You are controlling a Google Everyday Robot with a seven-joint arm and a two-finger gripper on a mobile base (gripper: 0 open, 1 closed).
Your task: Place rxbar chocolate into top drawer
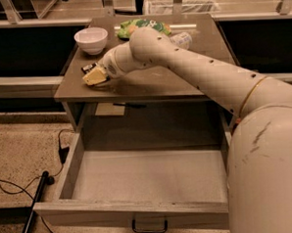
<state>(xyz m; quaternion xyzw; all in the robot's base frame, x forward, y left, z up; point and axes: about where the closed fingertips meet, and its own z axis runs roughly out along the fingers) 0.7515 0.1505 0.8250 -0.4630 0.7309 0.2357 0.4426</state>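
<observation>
We can't read any text, brand or number anywhere here. The rxbar chocolate (88, 67), near the left edge of the tabletop, shows a few pale flecks on its black wrapper, but we can't make letters out of them. The green snack bag (143, 26) at the back has lighter patches of print that are just as unreadable for us. Same story with the bottle (182, 39) next to it. The gripper (96, 77) sits low over the tabletop's left side, just beside the bar, and we can't read any marking on it either.
</observation>
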